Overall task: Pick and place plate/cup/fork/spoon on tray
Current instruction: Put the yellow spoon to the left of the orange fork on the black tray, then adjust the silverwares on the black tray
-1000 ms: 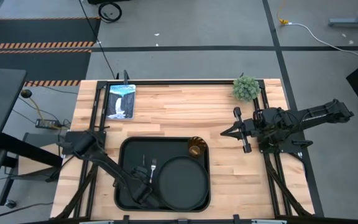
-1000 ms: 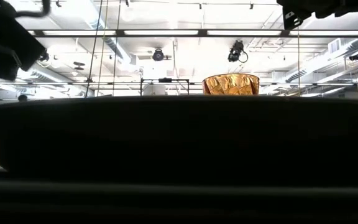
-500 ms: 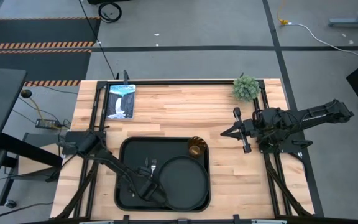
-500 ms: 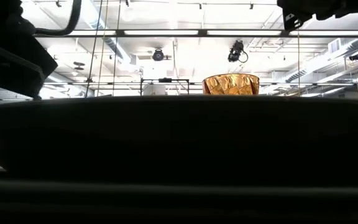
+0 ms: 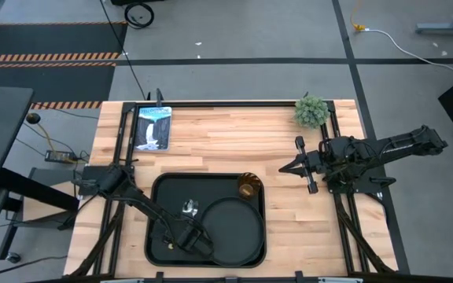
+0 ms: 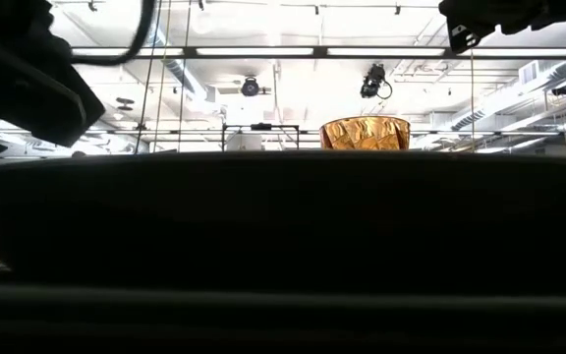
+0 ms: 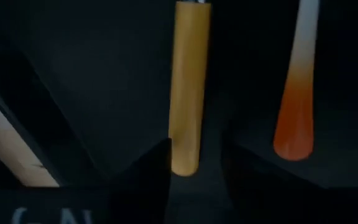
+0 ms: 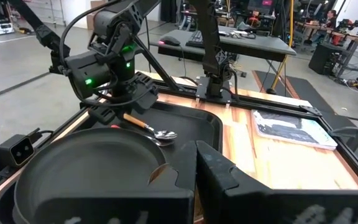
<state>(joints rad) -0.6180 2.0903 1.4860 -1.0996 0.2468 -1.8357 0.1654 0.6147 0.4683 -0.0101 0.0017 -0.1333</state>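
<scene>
**A:** Now, left gripper [image 7: 194, 158] – status?

**B:** It is low over the tray [image 5: 157, 189], near the plate's 9 o'clock edge. Its fingers stand a little apart, with the tip of the spoon [image 7: 189, 87] handle between them. There is a gap on one side, so they are not pressing on it.

**A:** Is the spoon resting?

**B:** Yes. The right wrist view shows it lying flat on the tray floor, bowl pointing away from the left gripper. The fork [image 7: 296, 106] lies just beside it, handles roughly parallel, clear of the fingers.

**A:** Other items, from the high view?

**B:** The plate [image 5: 230, 228] sits inside the tray, filling its 4 o'clock part. The cup [image 5: 247, 187] stands upright in the tray's 1 o'clock corner, just beyond the plate's rim. The cutlery is at the plate's 10 o'clock.

**A:** Right gripper [image 5: 296, 166]?

**B:** Waiting – off the tray at its 2 o'clock, over the bare table [image 5: 226, 134], fingers closed together with nothing between them.
</scene>
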